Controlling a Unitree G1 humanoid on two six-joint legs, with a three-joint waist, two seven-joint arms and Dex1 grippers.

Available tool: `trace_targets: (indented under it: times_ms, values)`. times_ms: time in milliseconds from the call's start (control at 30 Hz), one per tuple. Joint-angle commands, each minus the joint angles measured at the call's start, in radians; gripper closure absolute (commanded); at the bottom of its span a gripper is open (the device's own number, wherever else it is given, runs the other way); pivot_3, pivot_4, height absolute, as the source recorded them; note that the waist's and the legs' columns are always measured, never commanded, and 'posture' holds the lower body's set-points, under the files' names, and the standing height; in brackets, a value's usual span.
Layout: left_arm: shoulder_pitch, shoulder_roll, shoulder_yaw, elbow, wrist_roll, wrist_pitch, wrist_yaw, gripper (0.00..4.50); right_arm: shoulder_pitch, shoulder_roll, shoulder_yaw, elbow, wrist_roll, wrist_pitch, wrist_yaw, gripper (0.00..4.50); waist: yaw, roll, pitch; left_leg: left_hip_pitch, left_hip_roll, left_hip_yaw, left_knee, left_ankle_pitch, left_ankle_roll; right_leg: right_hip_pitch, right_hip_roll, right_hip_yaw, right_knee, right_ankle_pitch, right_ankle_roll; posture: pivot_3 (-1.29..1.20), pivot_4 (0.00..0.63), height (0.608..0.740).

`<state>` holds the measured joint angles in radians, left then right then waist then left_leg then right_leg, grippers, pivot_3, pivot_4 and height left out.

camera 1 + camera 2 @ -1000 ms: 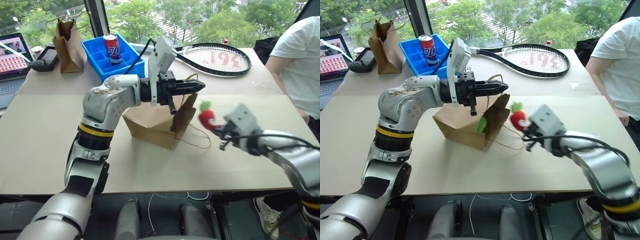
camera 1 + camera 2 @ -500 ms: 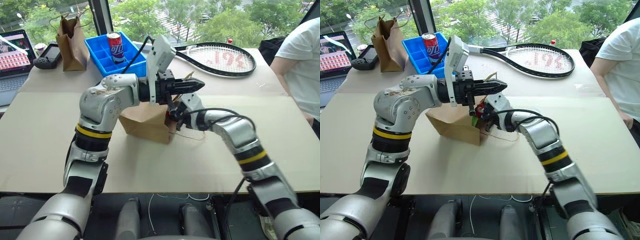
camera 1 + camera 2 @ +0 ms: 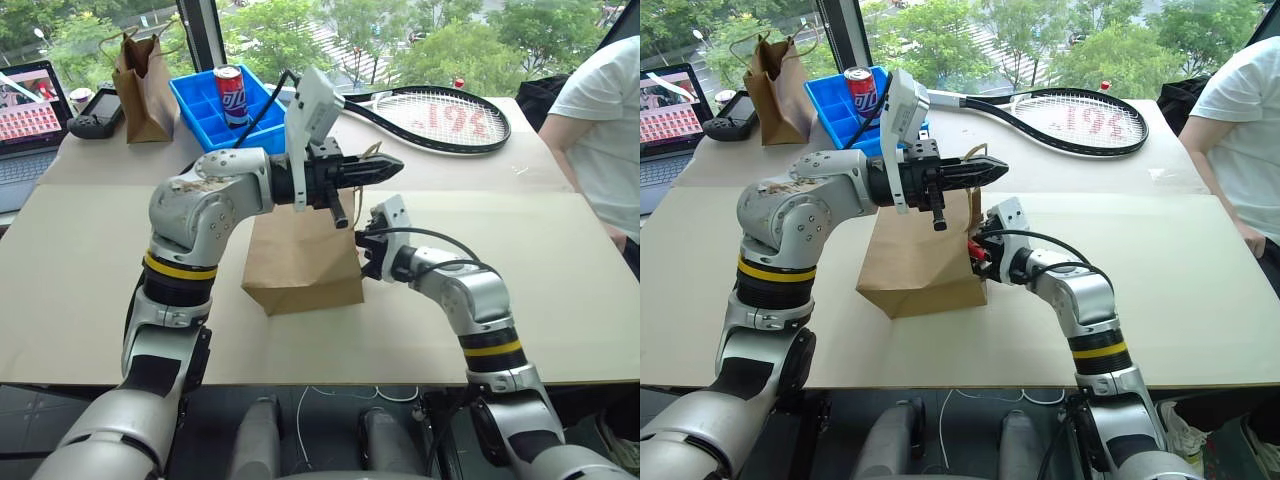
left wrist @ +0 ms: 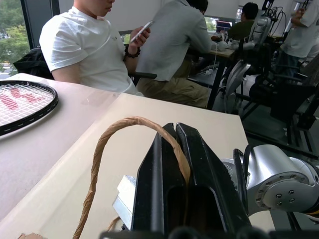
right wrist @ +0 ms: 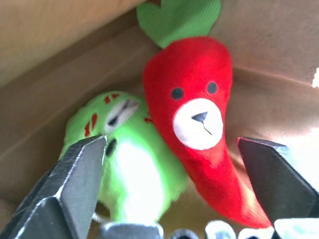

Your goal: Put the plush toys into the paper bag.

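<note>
Head view: racket (image 3: 430,112) behind bag (image 3: 300,262)

A second ago the right claw (image 3: 978,250) held the red chili (image 5: 199,119) in the air, well off to the bag's (image 3: 300,262) right side. It has since swung in to the bag's mouth and spread its fingers (image 5: 75,174), and the chili now lies loose inside the bag, touching the green toy (image 5: 124,164). The bag itself, tilted low on the tabletop (image 3: 560,280) before, still lies on its side.
</note>
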<state>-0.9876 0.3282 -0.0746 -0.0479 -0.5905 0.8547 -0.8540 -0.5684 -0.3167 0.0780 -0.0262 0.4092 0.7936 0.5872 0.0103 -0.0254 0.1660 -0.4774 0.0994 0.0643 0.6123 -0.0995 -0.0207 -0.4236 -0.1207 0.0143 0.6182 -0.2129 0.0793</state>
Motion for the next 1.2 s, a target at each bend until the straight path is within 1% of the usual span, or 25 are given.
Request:
trace_targets:
  times_ms: [33,167,233,367,467,533,667,700,767,833,967,1100,1200]
  values:
    - [-0.012,-0.001,-0.001,-0.02,-0.006,-0.017,-0.007,4.5,0.025,-0.066,-0.072,-0.104,0.044,0.044,0.018,0.03,0.001,0.0,0.0,0.0,0.0,0.0,0.0,0.0,0.0,0.0,0.0,0.0,0.0,0.0,0.0,0.0,0.15,0.74]
    - [-0.01,-0.002,-0.006,-0.022,-0.007,-0.019,-0.013,4.5,0.069,-0.147,-0.152,-0.147,0.087,0.094,0.031,0.03,0.001,0.0,0.0,0.0,0.0,0.0,0.0,0.0,0.0,0.0,0.0,0.0,0.0,0.0,0.0,0.0,0.15,0.74]
    - [-0.012,-0.003,-0.007,-0.019,-0.006,-0.02,-0.014,4.5,0.09,-0.164,-0.203,-0.158,0.117,0.121,0.023,0.03,0.001,0.0,0.0,0.0,0.0,0.0,0.0,0.0,0.0,0.0,0.0,0.0,0.0,0.0,0.0,0.0,0.15,0.74]
    - [-0.016,0.005,-0.001,-0.017,-0.005,-0.021,-0.017,4.5,0.184,-0.176,-0.376,-0.201,0.221,0.248,-0.033,0.03,0.001,0.0,0.0,0.0,0.0,0.0,0.0,0.0,0.0,0.0,0.0,0.0,0.0,0.0,0.0,0.0,0.15,0.74]
    - [-0.018,0.014,0.007,-0.015,0.0,-0.03,-0.013,4.5,0.265,-0.151,-0.474,-0.253,0.338,0.395,-0.07,0.03,0.004,0.0,0.0,0.0,0.0,-0.001,0.0,0.0,0.0,0.001,0.0,0.0,-0.001,0.0,0.0,0.0,0.15,0.74]
    - [-0.016,0.021,0.014,-0.014,0.003,-0.034,-0.006,4.5,0.322,-0.096,-0.524,-0.288,0.423,0.486,-0.107,0.03,0.002,0.0,0.0,0.0,0.0,-0.001,0.0,0.0,0.0,0.001,0.0,0.0,-0.001,0.0,0.0,0.0,0.15,0.74]
    - [-0.009,0.021,0.015,-0.022,0.001,-0.035,0.0,4.5,0.345,-0.003,-0.55,-0.303,0.473,0.558,-0.196,0.03,-0.01,0.0,0.0,0.001,0.0,-0.003,0.0,0.0,0.0,0.001,0.001,0.0,0.0,0.0,-0.001,0.0,0.15,0.74]
    - [-0.008,0.021,0.015,-0.024,0.001,-0.035,0.002,4.5,0.344,0.01,-0.551,-0.304,0.479,0.564,-0.211,0.03,-0.012,0.0,0.0,0.001,0.0,-0.003,0.001,0.0,0.0,0.0,0.001,0.001,0.001,0.001,-0.001,0.0,0.15,0.74]
    - [-0.006,0.02,0.015,-0.026,0.003,-0.039,0.006,4.5,0.312,0.083,-0.565,-0.258,0.481,0.55,-0.277,0.03,-0.013,0.0,0.0,0.002,0.0,-0.005,0.001,0.0,0.0,0.001,0.002,0.0,0.001,0.0,-0.002,0.0,0.15,0.74]
    - [-0.007,0.02,0.014,-0.025,0.008,-0.046,0.01,4.5,0.287,0.133,-0.573,-0.216,0.466,0.53,-0.328,0.03,-0.016,0.0,0.0,0.002,0.0,-0.007,0.001,0.0,0.0,0.001,0.004,0.001,0.0,0.0,-0.004,0.0,0.15,0.74]
    - [-0.004,0.026,0.024,-0.036,0.003,-0.044,0.021,4.5,0.232,0.194,-0.572,-0.122,0.434,0.472,-0.393,0.03,-0.023,0.0,-0.001,0.002,0.001,-0.01,0.002,0.0,0.0,0.001,0.007,0.001,0.001,0.002,-0.003,0.0,0.15,0.74]
    - [0.003,0.03,0.025,-0.046,-0.001,-0.042,0.03,4.5,0.162,0.218,-0.579,-0.002,0.403,0.378,-0.434,0.03,-0.028,0.0,-0.001,0.003,0.001,-0.011,0.002,0.0,0.0,0.002,0.008,0.002,0.002,0.002,-0.004,0.0,0.15,0.74]
    - [0.006,0.035,0.029,-0.054,-0.001,-0.039,0.037,4.5,0.132,0.221,-0.592,0.059,0.411,0.324,-0.432,0.73,-0.027,0.001,-0.001,0.003,0.001,-0.011,0.002,0.0,0.0,0.002,0.008,0.002,0.003,0.002,-0.004,0.0,0.15,0.74]
